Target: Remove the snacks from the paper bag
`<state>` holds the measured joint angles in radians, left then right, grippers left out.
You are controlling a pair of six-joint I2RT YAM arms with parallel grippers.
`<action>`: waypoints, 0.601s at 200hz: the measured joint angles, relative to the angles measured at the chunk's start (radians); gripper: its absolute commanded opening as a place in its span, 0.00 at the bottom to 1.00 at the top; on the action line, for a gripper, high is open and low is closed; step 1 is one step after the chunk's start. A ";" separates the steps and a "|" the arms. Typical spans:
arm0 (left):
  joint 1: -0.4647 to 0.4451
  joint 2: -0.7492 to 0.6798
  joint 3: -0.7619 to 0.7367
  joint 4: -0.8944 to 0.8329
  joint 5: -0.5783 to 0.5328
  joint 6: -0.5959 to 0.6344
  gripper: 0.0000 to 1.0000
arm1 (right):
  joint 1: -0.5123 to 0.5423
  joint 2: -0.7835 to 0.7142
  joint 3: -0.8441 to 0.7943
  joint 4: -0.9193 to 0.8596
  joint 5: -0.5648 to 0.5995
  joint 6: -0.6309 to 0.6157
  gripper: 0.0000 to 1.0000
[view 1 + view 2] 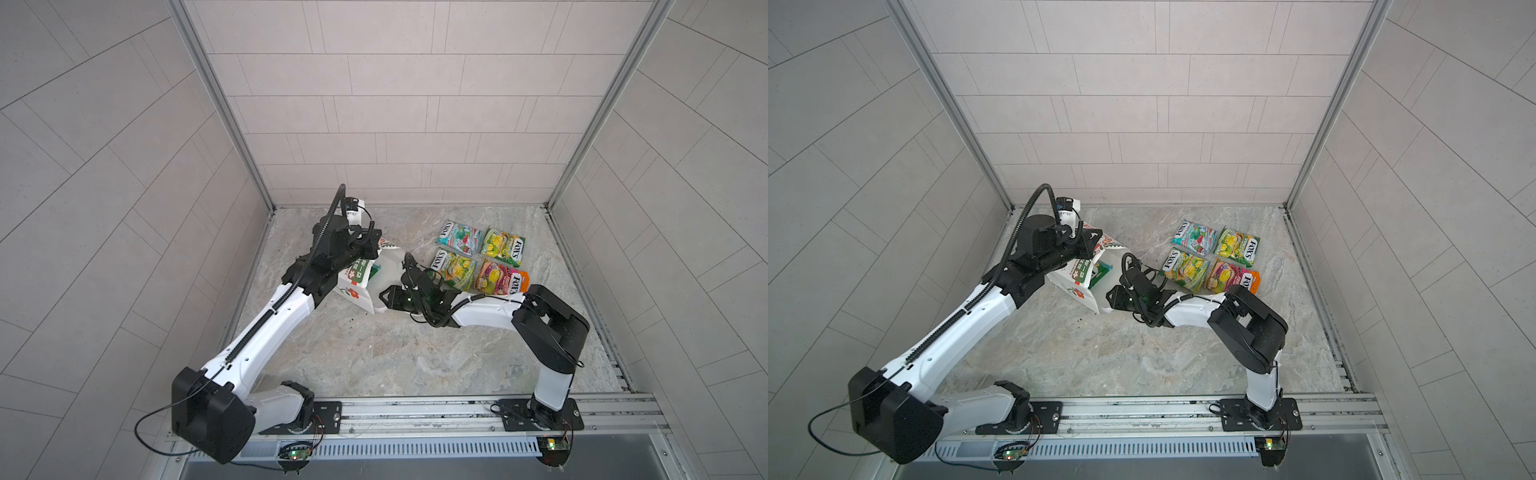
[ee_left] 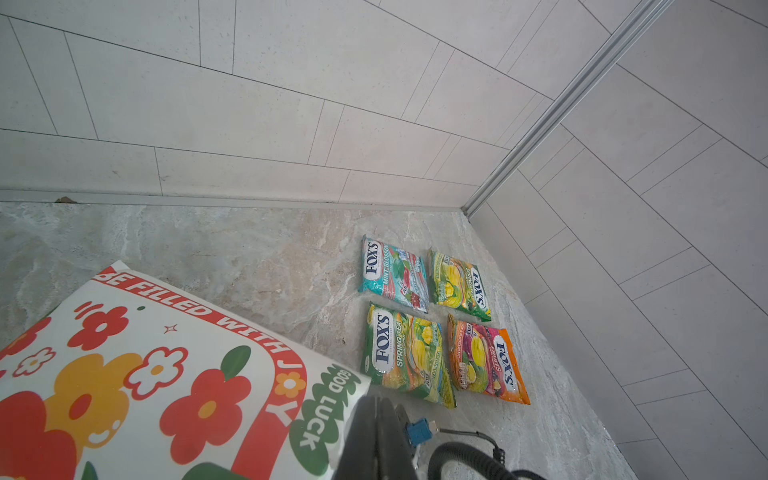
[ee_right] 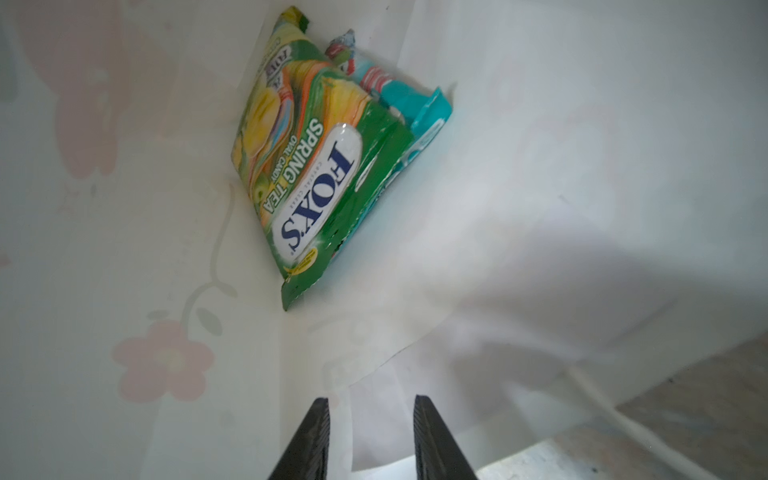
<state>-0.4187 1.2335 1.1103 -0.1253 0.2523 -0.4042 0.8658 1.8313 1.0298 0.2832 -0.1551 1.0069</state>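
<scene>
The white paper bag [image 1: 357,289] [image 1: 1077,284] with red flowers lies tipped on the table, its mouth facing right. My left gripper [image 1: 372,245] [image 2: 376,409] is shut on the bag's rim at its far side. The right gripper [image 1: 384,296] [image 3: 371,399] stands open just inside the mouth, with nothing between its fingers. Deep in the bag lies a green "Spring Tea" snack [image 3: 307,166] on top of a teal snack [image 3: 419,120], well ahead of the fingertips. Outside, several snacks lie flat in a block: teal [image 1: 459,237] [image 2: 392,274], green-yellow [image 1: 503,246], green [image 1: 455,269] and red-yellow [image 1: 500,282].
The marble table [image 1: 374,353] is walled by tiled panels on three sides. The block of snacks lies near the back right corner [image 2: 467,212], just behind the right arm's forearm [image 1: 486,311]. A metal rail [image 1: 415,409] carrying both arm bases runs along the front edge.
</scene>
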 measured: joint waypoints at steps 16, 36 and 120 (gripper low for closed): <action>0.000 0.002 0.001 0.000 0.011 -0.010 0.00 | 0.016 0.004 0.015 -0.004 0.006 0.000 0.34; 0.000 0.006 0.002 0.000 0.031 -0.019 0.00 | 0.017 0.022 0.056 -0.010 0.008 -0.002 0.33; -0.007 0.007 0.018 -0.002 0.122 -0.060 0.00 | 0.006 0.158 0.266 -0.146 0.089 0.000 0.45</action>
<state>-0.4255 1.2404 1.1278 -0.1276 0.3744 -0.4641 0.8719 1.9888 1.2961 0.1371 -0.0658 1.0069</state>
